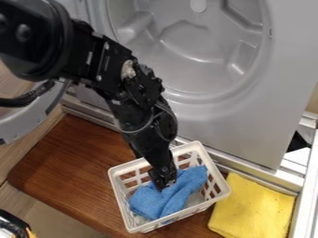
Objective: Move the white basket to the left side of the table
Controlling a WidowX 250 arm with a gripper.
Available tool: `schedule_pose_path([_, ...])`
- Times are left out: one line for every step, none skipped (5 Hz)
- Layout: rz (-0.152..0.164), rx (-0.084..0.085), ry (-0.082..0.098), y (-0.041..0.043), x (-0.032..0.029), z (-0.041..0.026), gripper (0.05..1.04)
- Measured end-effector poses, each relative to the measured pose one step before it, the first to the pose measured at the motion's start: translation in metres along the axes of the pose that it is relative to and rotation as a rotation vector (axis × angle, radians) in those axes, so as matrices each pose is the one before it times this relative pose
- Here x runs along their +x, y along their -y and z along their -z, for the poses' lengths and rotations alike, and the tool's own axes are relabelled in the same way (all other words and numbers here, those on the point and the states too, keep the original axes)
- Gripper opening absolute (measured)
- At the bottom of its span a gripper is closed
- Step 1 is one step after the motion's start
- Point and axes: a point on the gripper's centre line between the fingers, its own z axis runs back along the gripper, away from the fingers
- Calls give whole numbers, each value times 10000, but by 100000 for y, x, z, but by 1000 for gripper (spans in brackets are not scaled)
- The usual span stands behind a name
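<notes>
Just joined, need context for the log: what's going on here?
The arm's gripper is down inside the white basket, at the blue cloth; I can't tell whether it has hold of anything. The basket sits toward the right of the wooden table, so it isn't at the left side yet. A yellow cloth lies to its right.

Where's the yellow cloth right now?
Camera view, lower right: the yellow cloth is just right of the white basket, below the grey panel.
</notes>
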Motion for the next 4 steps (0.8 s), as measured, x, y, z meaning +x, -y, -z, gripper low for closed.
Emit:
schedule_pose_path([-76, -74, -137, 157, -228, 335, 999])
schedule_pose_path([480, -310, -258, 1895, -41, 1455, 999])
schedule_pose_path([313, -172, -342, 1148, -45, 1910, 999])
schedule_pose_path([281, -103, -472, 1240, -231, 2137, 999])
